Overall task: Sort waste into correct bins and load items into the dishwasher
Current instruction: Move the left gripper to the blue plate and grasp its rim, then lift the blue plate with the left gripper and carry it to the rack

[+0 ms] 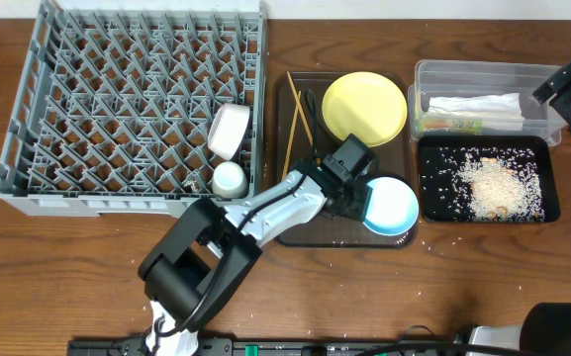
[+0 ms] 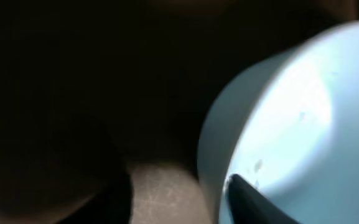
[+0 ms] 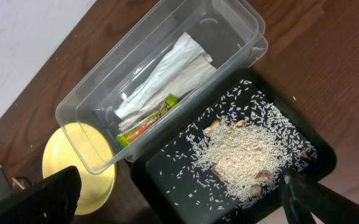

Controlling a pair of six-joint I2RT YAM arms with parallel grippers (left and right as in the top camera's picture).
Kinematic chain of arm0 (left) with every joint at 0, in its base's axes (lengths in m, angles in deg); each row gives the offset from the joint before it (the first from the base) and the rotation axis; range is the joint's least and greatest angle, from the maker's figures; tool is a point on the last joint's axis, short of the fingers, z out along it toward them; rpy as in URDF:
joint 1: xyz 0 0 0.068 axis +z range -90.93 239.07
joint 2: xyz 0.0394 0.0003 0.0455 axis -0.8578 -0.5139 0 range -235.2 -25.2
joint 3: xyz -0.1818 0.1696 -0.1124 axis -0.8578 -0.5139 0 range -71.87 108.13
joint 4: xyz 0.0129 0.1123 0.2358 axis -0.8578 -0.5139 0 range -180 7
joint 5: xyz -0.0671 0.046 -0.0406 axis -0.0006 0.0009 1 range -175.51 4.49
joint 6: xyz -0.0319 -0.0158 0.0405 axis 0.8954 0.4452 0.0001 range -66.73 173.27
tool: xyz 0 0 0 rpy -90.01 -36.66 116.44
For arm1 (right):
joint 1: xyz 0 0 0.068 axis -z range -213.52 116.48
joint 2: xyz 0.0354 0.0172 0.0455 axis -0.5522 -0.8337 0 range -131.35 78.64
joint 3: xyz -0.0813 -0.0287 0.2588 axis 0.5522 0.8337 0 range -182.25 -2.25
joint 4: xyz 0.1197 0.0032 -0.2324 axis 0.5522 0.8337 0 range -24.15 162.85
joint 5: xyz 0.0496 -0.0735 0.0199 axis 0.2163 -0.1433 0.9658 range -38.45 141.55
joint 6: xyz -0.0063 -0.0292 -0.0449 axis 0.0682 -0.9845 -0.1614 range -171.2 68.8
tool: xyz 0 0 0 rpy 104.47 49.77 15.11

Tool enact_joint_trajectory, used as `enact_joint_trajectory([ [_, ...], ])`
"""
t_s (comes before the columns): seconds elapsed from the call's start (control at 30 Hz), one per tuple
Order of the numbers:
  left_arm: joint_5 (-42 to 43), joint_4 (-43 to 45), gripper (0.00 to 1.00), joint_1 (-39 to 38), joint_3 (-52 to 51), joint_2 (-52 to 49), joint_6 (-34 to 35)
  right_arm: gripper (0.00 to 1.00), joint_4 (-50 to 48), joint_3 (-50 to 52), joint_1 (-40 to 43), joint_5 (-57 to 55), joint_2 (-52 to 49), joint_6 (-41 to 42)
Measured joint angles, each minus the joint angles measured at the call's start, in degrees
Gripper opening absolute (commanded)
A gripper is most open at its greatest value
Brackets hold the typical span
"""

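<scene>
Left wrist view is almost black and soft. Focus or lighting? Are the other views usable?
Left wrist: nearly all black, only the pale-blue bowl is lit, and it is blurred, likely too close to focus. Overhead: even light, sharp, dish rack pegs crisp. Right wrist: sharp, rice grains distinct on the black tray, slight sheen on the clear tub walls.
</scene>
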Motion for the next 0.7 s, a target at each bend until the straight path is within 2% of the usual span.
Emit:
enact_joint_trajectory([
  [0.07, -0.15, 0.09, 0.28, 0.13, 0.00, -0.52, 0.52, 0.99, 0.00, 0.00, 0.00, 0.02, 0.00, 0.00],
  [0.1, -0.35, 0.07, 0.20, 0.17, 0.00, -0.52, 0.83, 0.99, 0.00, 0.00, 0.00, 0.00, 0.00, 0.00],
  [0.17, -0.83, 0.07, 0.08, 0.22, 0.00, -0.52, 1.27, 0.99, 0.00, 0.00, 0.00, 0.00, 0.00, 0.00],
  [0.47, -4.39, -3.52, 0.07, 0.63, 0.07, 0.39, 2.03, 0.99, 0.00, 0.00, 0.00, 0.00, 0.00, 0.00],
  [0.57, -9.53, -6.16, 0.07, 1.27, 0.09, 3.10, 1.49, 0.99, 0.02, 0.00, 0.00, 0.00, 0.00, 0.00],
  [0.7, -19.93, -6.36, 0.07, 3.89, 0.24, 11.78, -2.10, 0.99, 0.00, 0.00, 0.00, 0.00, 0.00, 0.00],
])
